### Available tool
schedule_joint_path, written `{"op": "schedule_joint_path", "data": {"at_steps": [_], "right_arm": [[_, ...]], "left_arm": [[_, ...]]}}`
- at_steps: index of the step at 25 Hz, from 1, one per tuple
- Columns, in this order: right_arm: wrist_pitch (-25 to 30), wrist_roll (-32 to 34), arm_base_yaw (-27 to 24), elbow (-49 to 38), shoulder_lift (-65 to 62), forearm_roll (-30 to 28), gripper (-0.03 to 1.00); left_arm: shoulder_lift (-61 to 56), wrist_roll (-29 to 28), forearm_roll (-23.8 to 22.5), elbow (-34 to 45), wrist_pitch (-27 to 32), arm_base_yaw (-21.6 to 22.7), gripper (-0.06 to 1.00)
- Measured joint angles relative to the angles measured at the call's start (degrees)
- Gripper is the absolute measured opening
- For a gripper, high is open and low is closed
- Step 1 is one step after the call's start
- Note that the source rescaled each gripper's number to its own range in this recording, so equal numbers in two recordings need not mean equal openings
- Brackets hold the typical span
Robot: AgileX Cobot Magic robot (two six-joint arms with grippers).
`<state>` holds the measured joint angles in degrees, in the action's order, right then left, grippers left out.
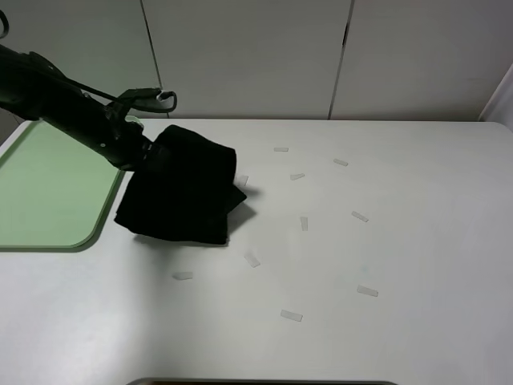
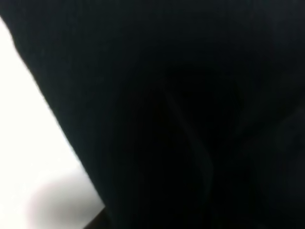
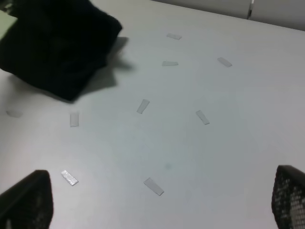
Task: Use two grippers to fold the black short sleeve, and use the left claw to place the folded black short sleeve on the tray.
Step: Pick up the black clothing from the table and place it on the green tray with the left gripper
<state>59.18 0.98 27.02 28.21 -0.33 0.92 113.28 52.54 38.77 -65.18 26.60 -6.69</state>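
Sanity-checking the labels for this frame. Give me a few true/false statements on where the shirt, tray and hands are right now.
1. The black short sleeve is a folded bundle. True.
2. The bundle lies fully inside the tray. False: it is beside the tray's right edge, over the white table, hanging from the arm.
3. The left hand is at the bundle's upper left edge. True; its fingers are hidden in the cloth.
4. The right hand is shut on the shirt. False: it stands open over bare table, away from the bundle.
5. Small tape strips are scattered on the table. True.
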Motion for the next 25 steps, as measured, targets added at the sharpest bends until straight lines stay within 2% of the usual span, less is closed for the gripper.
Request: {"op": "schedule_joint_path", "data": {"at_steps": [2,6,9,13,25], "right_arm": [[0.0,0.0,0.0,0.0,0.0,0.0,1.0],[0.0,0.0,0.0,0.0,0.0,0.0,1.0],[0.0,0.0,0.0,0.0,0.0,0.0,1.0],[0.0,0.0,0.0,0.0,0.0,0.0,1.0],[0.0,0.0,0.0,0.0,0.0,0.0,1.0]], "left_arm": [[-0.4,-2.1,-7.5,-1.1,1.4,1.8,0.2],[-0.4,-4.6,-16.0,-2.8,1.7,5.3,0.2],[-0.4,-4.9,-18.7,-3.4,0.5,8.0,0.2],[-0.4,-5.2,-20.0,-3.4,-1.3,12.1,0.2],[-0.4,-5.2,-33.9,-3.4,-10.3,18.4,0.2]]}}
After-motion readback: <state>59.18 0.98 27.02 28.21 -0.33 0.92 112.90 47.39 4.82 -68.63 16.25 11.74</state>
